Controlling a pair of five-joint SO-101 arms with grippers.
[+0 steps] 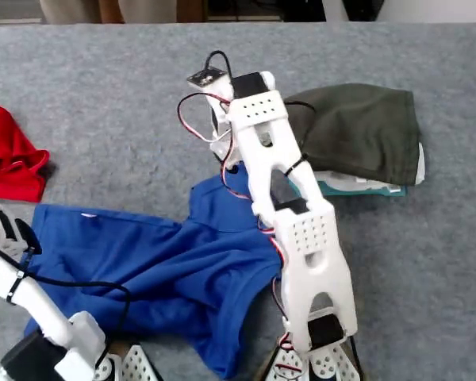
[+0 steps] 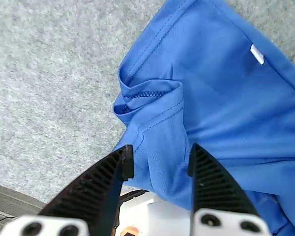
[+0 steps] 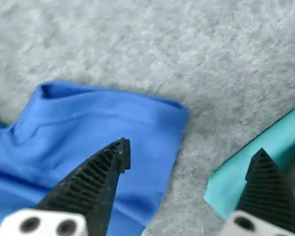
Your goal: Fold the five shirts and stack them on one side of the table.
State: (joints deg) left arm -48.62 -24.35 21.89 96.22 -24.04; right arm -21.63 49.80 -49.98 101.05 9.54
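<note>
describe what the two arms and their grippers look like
Both are white plastic. The right arm has grids of small holes and red, white and black cables; the left arm carries a black cable. The left gripper and right gripper have black, ridged, tapering fingers.

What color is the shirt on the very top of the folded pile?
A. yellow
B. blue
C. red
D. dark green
D: the dark green shirt lies on top, with the edges of a white layer and a teal shirt peeking out beneath it.
</note>
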